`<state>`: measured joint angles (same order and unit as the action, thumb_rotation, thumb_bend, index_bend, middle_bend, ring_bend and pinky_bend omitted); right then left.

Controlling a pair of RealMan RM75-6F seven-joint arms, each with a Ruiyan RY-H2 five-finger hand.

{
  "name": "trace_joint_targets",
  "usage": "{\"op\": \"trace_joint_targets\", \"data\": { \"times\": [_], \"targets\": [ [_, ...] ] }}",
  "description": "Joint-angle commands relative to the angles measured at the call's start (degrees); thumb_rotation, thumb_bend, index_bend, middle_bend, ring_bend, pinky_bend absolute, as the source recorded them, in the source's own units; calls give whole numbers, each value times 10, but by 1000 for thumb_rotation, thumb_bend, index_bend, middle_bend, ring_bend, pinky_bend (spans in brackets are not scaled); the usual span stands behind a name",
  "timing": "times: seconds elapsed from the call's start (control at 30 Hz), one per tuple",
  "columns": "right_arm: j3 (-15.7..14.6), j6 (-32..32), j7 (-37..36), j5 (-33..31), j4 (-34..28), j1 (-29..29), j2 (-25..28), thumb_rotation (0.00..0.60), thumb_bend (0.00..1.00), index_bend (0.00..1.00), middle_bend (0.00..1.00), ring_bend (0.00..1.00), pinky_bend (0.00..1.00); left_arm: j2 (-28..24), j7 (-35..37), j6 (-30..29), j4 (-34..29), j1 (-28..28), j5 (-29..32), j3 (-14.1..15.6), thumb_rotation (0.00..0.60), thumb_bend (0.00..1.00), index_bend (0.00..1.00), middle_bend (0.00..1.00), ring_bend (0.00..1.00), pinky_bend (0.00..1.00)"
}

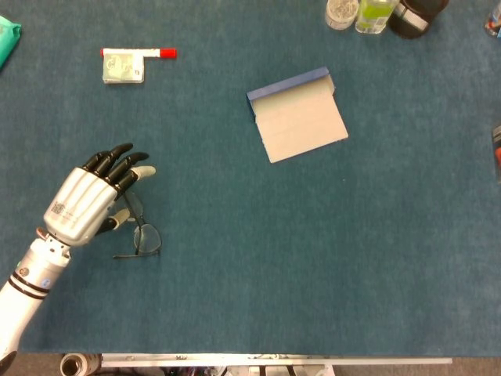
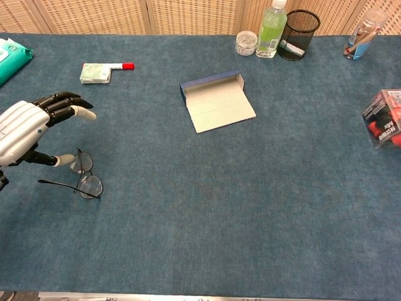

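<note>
While the left hand (image 2: 28, 130) hovers just above the thin wire-framed glasses (image 2: 81, 177) lying on the blue felt table (image 2: 207, 207), its fingers are spread and loosely curved, holding nothing; thumb tip sits right by the upper lens, contact unclear. Right hand isn't in view. Glasses lie at the table's left side, one temple arm sticking out toward the hand. Best approach, imo: come down over the bridge w/ thumb under, pinch the frame not the lenses, lift level. Open blue-edged flat box (image 1: 299, 114) sits well apart, mid-table.
</note>
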<state>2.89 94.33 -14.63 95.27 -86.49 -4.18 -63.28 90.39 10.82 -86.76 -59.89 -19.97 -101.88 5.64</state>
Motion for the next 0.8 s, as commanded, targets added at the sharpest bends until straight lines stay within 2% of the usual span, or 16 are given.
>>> {"op": "trace_joint_targets", "data": {
  "times": [0.03, 0.3, 0.5, 0.8],
  "targets": [
    [0, -1, 1, 0, 0, 0, 0, 600, 341, 575, 461, 254, 329, -6, 3, -2, -12, -1, -6, 5, 600, 90, 258, 213, 132, 256],
    [0, -1, 1, -1, -1, 0, 0, 600, 341, 575, 461, 253, 329, -1, 6, 11, -13, -4, -15, 17, 600, 83, 258, 211, 132, 256],
    [1, 0, -3, -1, 0, 0, 1, 600, 341, 575, 461, 253, 329, 5, 12, 19, -6, -6, -12, 18, 600, 35, 252, 199, 131, 256],
    [1, 0, -5, -2, 0, 0, 1, 600, 341, 575, 461, 253, 329, 16, 47, 12, 27, -10, -15, 17, 600, 0, 215, 120, 127, 254]
  ]
}}
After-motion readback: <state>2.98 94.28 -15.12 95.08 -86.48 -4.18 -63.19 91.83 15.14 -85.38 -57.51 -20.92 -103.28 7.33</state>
